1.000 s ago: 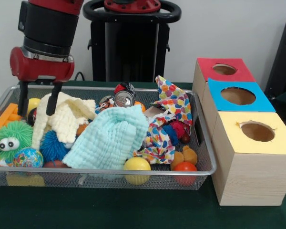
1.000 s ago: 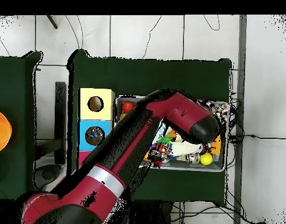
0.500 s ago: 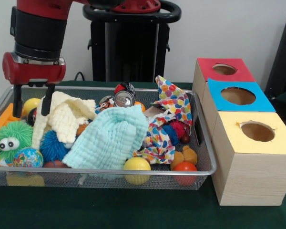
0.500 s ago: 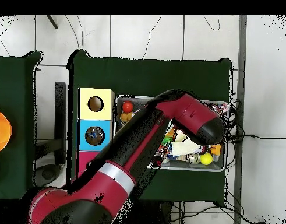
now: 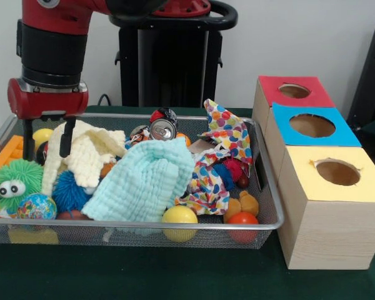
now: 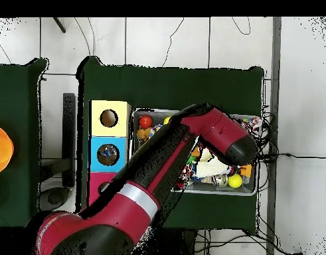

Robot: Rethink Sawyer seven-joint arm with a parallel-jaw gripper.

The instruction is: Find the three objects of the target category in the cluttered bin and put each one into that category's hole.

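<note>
The wire bin (image 5: 265, 187) holds a heap of toys and cloths. My gripper (image 5: 46, 151) hangs open over its far left corner, with a yellow ball (image 5: 42, 135) and a dark round thing between the fingers (image 5: 29, 140). Just right of it lies a cream cloth (image 5: 87, 153). A light blue cloth (image 5: 144, 181) covers the middle and a spotted cloth (image 5: 228, 140) the right. Two cans (image 5: 162, 125) lie at the back. Red (image 5: 294, 94), blue (image 5: 312, 125) and yellow (image 5: 337, 172) boxes with holes stand to the right. In the overhead view my arm (image 6: 212, 133) hides the gripper.
A green fuzzy toy (image 5: 15, 181), a blue spiky ball (image 5: 69, 190), a globe ball (image 5: 36, 206) and an orange block (image 5: 6, 153) fill the left end. Another yellow ball (image 5: 179, 215), a red ball (image 5: 242, 219) and orange lumps (image 5: 240, 203) lie along the front rim.
The gripper swung left over the bin's corner, then came back a little to the right and lower. It stayed open. Nothing in the bin has moved.
</note>
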